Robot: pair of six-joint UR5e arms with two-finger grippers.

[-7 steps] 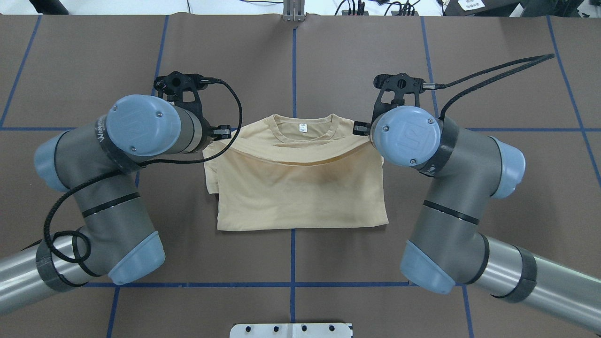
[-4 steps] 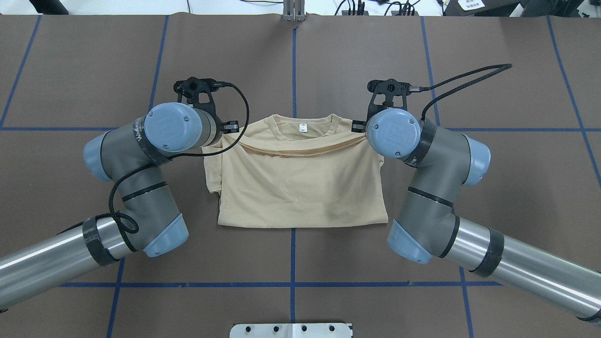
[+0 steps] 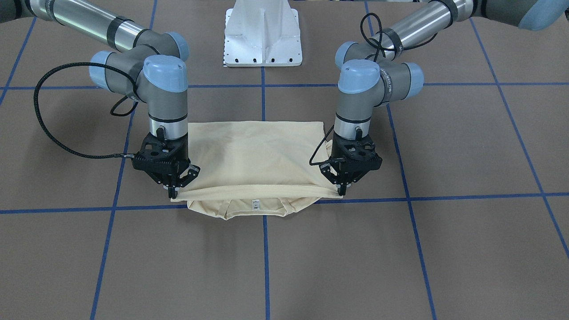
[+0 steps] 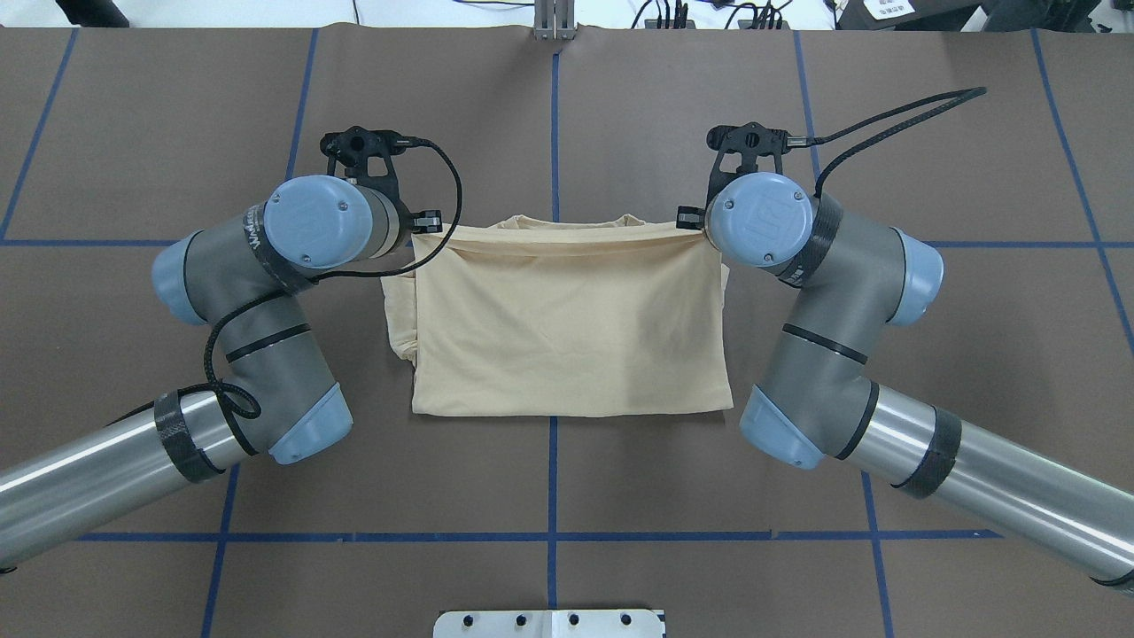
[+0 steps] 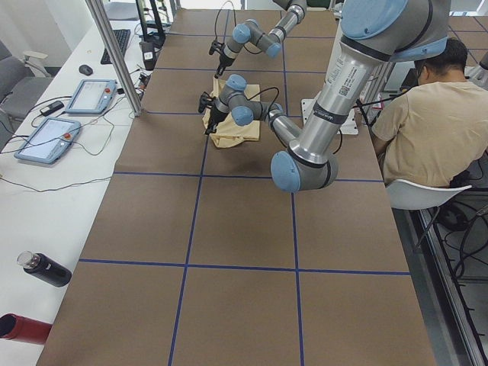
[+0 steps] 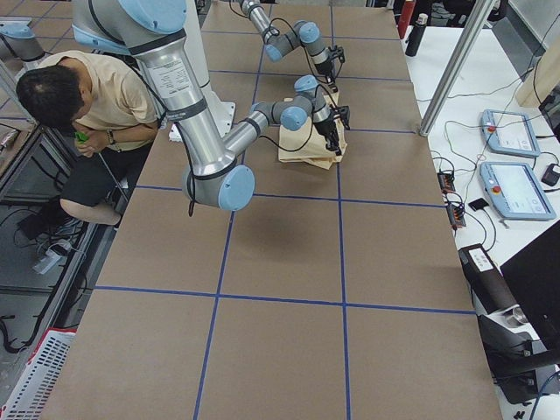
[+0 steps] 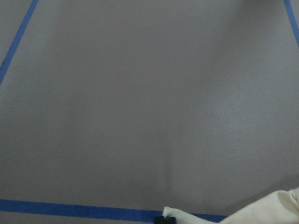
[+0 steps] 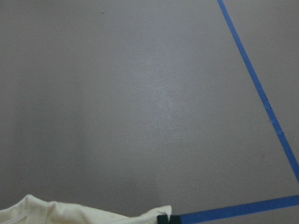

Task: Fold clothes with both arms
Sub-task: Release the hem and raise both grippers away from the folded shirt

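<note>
The cream-yellow T-shirt [image 4: 567,328] lies folded on the brown table. Its upper layer is drawn over the collar. In the front-facing view the collar with its white neck label [image 3: 255,204] shows below the raised edge of the shirt [image 3: 253,155]. My left gripper [image 3: 341,192] is shut on one corner of that edge, and my right gripper [image 3: 172,194] is shut on the other. Both hold it just above the table. In the overhead view the wrists hide both grippers. The left wrist view shows cloth [image 7: 261,212] at the shut fingertips, and so does the right wrist view [image 8: 84,212].
The white pedestal base [image 3: 262,35] stands at the robot's side of the table. Blue tape lines [image 4: 554,133] cross the brown surface. A seated person [image 5: 427,130] is beside the table. Teach pendants [image 5: 46,137] and bottles [image 5: 46,268] lie on the side bench.
Both grippers have carried the held edge of the shirt away from the robot. It now covers the collar and label in the overhead view. The upper layer is pulled flatter.
</note>
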